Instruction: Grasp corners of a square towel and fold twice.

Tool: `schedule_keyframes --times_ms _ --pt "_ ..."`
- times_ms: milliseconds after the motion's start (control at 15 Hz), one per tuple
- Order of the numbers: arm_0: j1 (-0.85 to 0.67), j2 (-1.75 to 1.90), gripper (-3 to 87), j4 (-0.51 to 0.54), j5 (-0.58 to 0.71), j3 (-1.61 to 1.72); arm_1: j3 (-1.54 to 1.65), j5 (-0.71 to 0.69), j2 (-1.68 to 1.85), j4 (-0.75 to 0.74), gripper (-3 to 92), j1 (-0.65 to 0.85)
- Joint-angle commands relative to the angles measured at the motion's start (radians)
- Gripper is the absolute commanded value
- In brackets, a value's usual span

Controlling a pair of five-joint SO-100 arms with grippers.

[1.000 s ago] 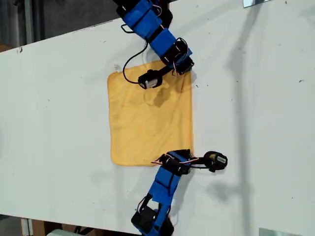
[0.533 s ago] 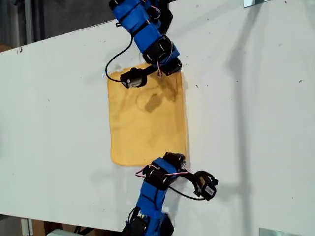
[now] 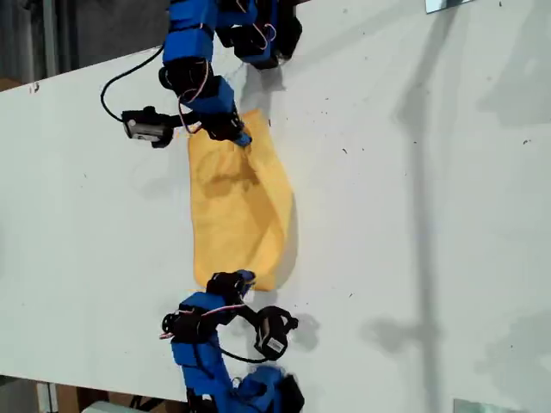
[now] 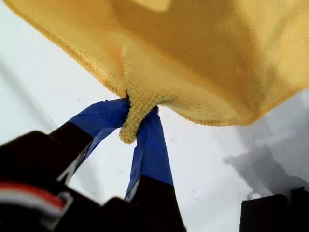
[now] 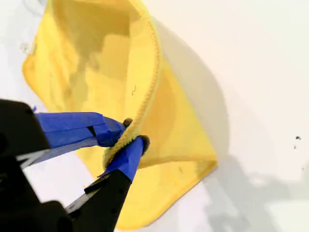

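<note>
White counter (image 3: 430,215) carries the job. Closest in, my second hand (image 5: 126,140) is clamped on one corner (image 5: 123,137) of the towel (image 3: 237,215), and my first hand (image 4: 137,121) pinches another corner (image 4: 133,118), blue fingertips (image 4: 154,145) tight on the terry. Both hold their corners clear of the counter, probably so that edge can be carried over for the first fold. Beyond the hands, the cloth arches into a loose loop toward the exterior view's right, its other edge lying flat.
</note>
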Motion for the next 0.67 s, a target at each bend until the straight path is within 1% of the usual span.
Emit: schedule_keyframes --times_ms 0,200,333,467,600 --pt "-0.183 0.164 -0.4 -0.035 0.132 0.037 -0.135 -0.118 -0.034 -0.005 0.0 0.173" --pt "-0.443 0.195 -0.4 -0.087 0.302 0.069 -0.184 -0.281 -0.066 -0.02 0.0 0.443" --pt "-0.586 0.14 -0.4 -0.155 0.402 0.071 -0.201 -0.35 -0.104 -0.06 0.0 0.6" --pt "-0.681 0.074 -0.4 -0.284 0.46 0.11 -0.192 -0.376 -0.16 -0.15 0.0 0.689" --pt "-0.739 -0.008 -0.4 -0.436 0.495 0.172 -0.202 -0.396 -0.276 -0.255 0.0 0.727"
